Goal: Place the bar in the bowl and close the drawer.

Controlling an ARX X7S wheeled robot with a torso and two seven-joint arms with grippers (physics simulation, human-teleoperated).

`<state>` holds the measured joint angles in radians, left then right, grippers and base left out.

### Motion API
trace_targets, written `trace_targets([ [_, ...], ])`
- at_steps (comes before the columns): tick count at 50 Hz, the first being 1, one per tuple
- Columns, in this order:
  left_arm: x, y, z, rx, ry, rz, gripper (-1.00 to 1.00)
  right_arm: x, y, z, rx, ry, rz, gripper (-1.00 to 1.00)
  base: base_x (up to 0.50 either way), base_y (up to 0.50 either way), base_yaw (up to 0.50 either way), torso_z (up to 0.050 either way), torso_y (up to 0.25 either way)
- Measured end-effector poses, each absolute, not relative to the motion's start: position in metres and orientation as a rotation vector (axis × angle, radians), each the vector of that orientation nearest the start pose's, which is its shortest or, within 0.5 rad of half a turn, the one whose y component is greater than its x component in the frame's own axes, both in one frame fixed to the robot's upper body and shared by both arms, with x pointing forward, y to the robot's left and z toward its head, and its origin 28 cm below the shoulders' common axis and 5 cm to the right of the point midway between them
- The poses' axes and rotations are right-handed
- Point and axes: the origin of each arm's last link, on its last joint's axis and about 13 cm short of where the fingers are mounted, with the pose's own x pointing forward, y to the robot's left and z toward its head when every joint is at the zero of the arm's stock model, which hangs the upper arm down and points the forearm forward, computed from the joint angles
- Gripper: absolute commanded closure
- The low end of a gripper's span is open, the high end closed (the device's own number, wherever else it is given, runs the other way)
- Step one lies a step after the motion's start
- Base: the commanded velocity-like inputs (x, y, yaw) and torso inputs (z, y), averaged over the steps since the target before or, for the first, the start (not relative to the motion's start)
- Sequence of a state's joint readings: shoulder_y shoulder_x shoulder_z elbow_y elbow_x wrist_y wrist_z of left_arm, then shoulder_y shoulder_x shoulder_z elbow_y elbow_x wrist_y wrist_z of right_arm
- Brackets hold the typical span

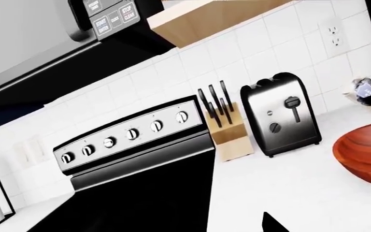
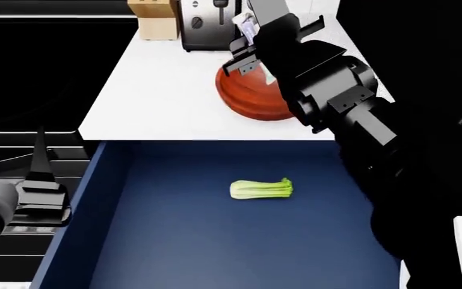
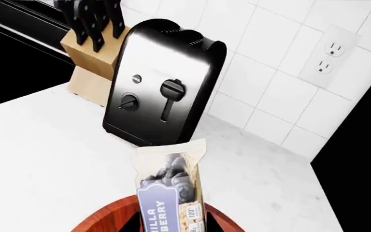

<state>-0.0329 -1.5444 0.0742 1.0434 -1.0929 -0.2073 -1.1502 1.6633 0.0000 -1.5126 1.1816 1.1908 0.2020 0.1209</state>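
The step in hand looks like the placing: the right tool is clamped on the bar and holds it above the bowl, toward the bowl's 12 o'clock rim. The next move probably calls for a short descent and a release so the packet drops inside, then a push on the drawer, which stands pulled out at 6 o'clock of the white surface.

The bar is a flat, crinkled wrapper, cream with a purple label. The bowl is round, reddish wood with visible grain. A glossy steel toaster stands at 12 o'clock. A green leafy stalk lies in the drawer.

The left tool hangs beside the drawer; I cannot tell its opening.
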Motion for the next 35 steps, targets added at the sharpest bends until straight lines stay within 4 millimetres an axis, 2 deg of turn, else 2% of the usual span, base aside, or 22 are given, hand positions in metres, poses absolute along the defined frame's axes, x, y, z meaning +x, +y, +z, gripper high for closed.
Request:
trace_targets([
  [9,0.1281,0.2731,0.2428,0.379,-0.291,0.146,-1.00,0.4309,-0.0428,0.2915,-0.361,-0.003,0.212,1.00,0.00,0.00,0.00,0.000,-0.128],
  [35,0.1276,0.2727,0.2417,0.375,-0.296,0.147,-1.00,0.4312,-0.0433,0.2918,-0.347,-0.007,0.205,1.00,0.00,0.00,0.00,0.000,-0.013],
])
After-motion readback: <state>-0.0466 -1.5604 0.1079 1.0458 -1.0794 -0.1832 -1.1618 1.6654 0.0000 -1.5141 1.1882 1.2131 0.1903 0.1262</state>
